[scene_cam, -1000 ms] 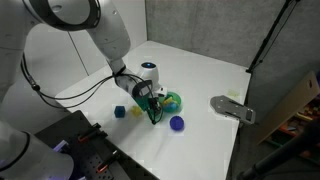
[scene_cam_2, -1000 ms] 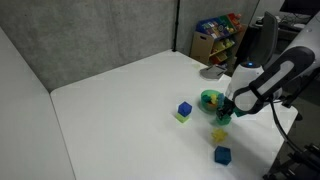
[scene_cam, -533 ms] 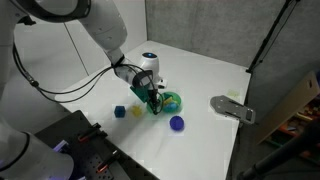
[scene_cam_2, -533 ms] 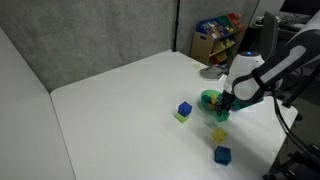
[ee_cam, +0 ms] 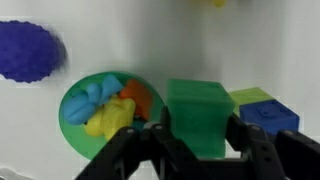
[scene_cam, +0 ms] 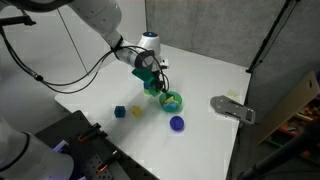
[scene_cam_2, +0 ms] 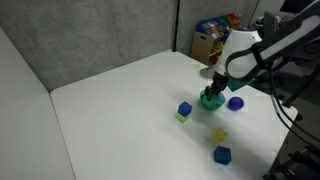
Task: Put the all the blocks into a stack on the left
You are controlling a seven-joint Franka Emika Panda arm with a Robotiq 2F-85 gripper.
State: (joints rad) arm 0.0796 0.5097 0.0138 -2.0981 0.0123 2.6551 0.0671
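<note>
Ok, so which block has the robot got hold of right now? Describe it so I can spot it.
Start at the white table and find the gripper at the end of the arm, near the round green dish. Clamped between its fingers is a green block. Unlike the blue block and yellow block resting on the table, it is green and in the robot's grip.

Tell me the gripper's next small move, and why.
Probably shift the gripper sideways until the green block it holds is centred over the blue block. The wrist view shows the green block clamped in the jaws, and the blue one stacked on a yellow-green block beside it.
</note>
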